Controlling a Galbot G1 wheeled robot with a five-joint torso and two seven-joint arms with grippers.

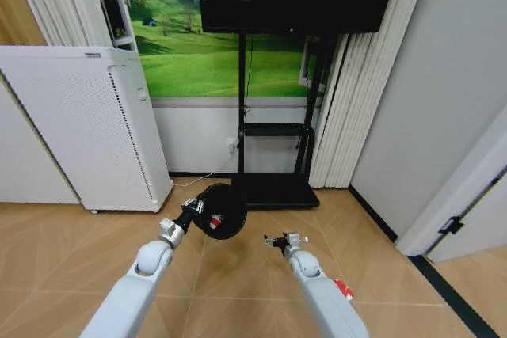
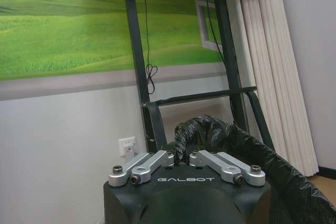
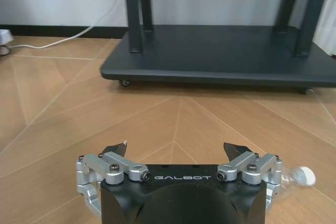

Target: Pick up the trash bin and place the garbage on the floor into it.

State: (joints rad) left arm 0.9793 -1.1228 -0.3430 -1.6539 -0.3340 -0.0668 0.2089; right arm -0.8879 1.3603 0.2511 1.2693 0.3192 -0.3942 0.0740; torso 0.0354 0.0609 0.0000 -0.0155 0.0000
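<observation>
The trash bin (image 1: pixel 222 211), small, black and round, hangs above the floor, tilted so its mouth faces me. My left gripper (image 1: pixel 195 208) is shut on its rim. In the left wrist view the fingers (image 2: pixel 181 157) pinch the black liner at the edge of the bin (image 2: pixel 257 163). A bit of red garbage (image 1: pixel 214 222) shows inside the bin. My right gripper (image 1: pixel 276 240) hovers low over the floor, open with nothing between its fingertips (image 3: pixel 122 145). A red packet (image 1: pixel 342 289) lies on the floor beside the right forearm. A small clear bottle (image 3: pixel 298 176) with a white cap lies by the right gripper.
A tall white perforated appliance (image 1: pixel 87 128) stands at the left. The black TV stand's base (image 1: pixel 273 191) sits on castors just ahead, with a white cable (image 3: pixel 79 35) trailing on the floor. White curtains (image 1: pixel 348 108) and a wall close the right side.
</observation>
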